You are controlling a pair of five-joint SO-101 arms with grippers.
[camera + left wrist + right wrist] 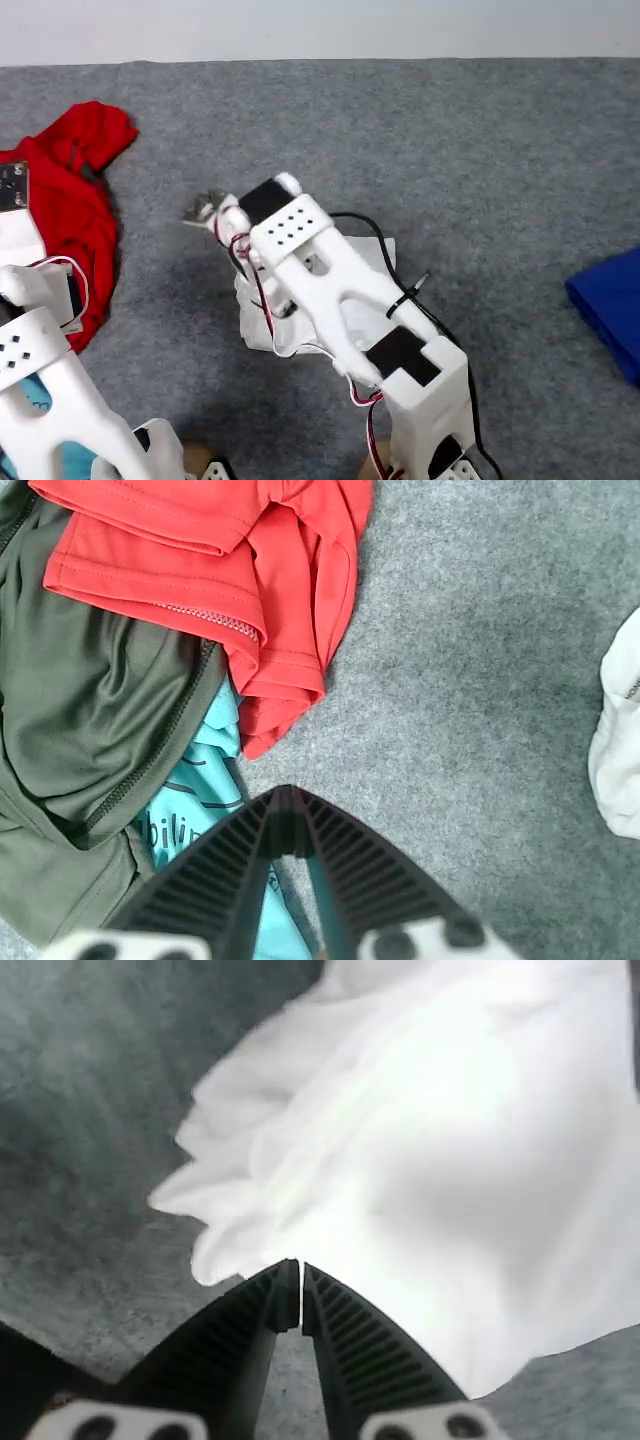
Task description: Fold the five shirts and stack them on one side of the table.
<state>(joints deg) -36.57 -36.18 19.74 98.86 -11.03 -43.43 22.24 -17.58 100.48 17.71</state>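
Hovering at white shirt edge, my right claw clenched; cloth caught or not, cannot tell. Risk: thin pinch slips under pull, shirt bunches.

Shirts across the table
A shirt pile lies at the left edge, a middle shirt under the right arm, a third shirt at the right edge.

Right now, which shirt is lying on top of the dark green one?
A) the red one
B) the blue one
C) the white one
A: in the left wrist view the red shirt overlaps the dark green shirt, with its hem lying across the green cloth.
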